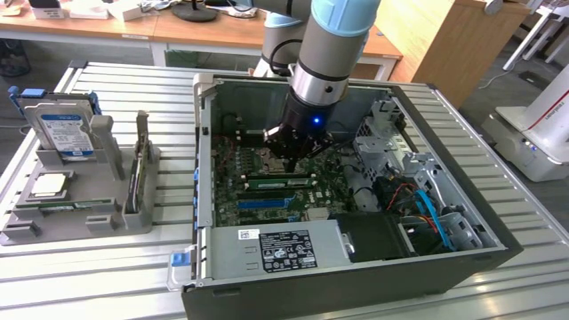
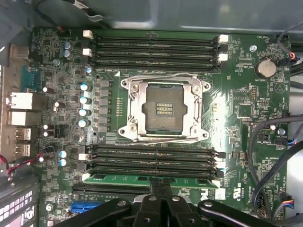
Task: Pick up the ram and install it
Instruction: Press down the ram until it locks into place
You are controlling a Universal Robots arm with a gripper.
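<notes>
The arm (image 1: 331, 40) reaches down steeply from the top of the exterior view, its grey and pale-blue links ending in a silver wrist section with a small blue light lit on the black body below it. The gripper (image 1: 292, 162) points straight down. In the wrist view its black fingers (image 2: 156, 189) stand pressed together, closed, with the linkage bars spread to either side.

The black metal gripper (image 1: 297, 159) is hiding the middle of the long green ram strip (image 2: 142, 179), and the sticker writing is looking too small to read
</notes>
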